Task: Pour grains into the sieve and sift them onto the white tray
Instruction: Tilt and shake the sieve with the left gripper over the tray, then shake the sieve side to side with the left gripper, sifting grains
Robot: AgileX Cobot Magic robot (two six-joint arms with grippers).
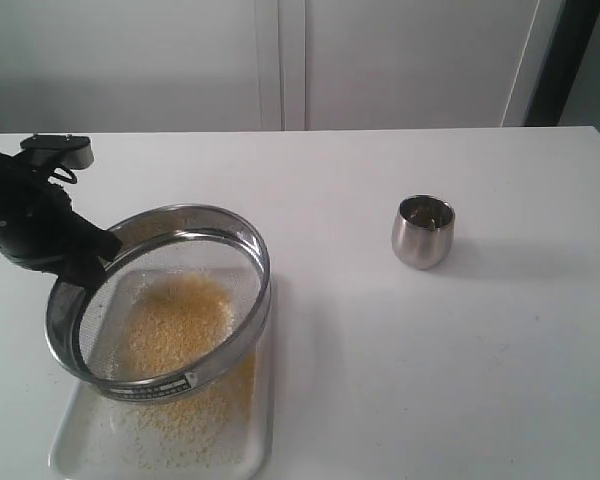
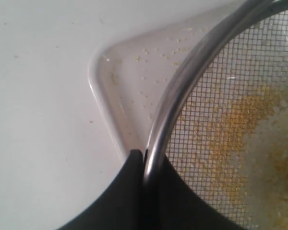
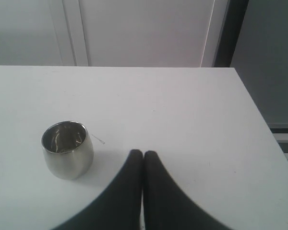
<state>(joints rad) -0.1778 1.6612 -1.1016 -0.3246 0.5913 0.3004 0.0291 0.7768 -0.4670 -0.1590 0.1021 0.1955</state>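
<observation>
The round metal sieve (image 1: 192, 375) hangs tilted above the white tray (image 1: 70, 445), its far rim raised. My left gripper (image 1: 98, 252) is shut on that rim, one finger either side of the steel wall (image 2: 182, 81). Golden-yellow grains (image 1: 175, 320) lie on the mesh and on the tray below; in the left wrist view the grains (image 2: 240, 120) show through the mesh, with a tray corner (image 2: 98, 81) beside it. My left gripper (image 2: 145, 155) pinches the rim. My right gripper (image 3: 143, 154) is shut and empty, hovering over bare table near the steel cup.
A small steel cup (image 1: 422, 231) stands upright on the white table right of centre, also the cup (image 3: 67, 149) in the right wrist view. The table's far edge meets white cabinet doors (image 1: 280, 60). The table's right edge (image 3: 252, 108) is near.
</observation>
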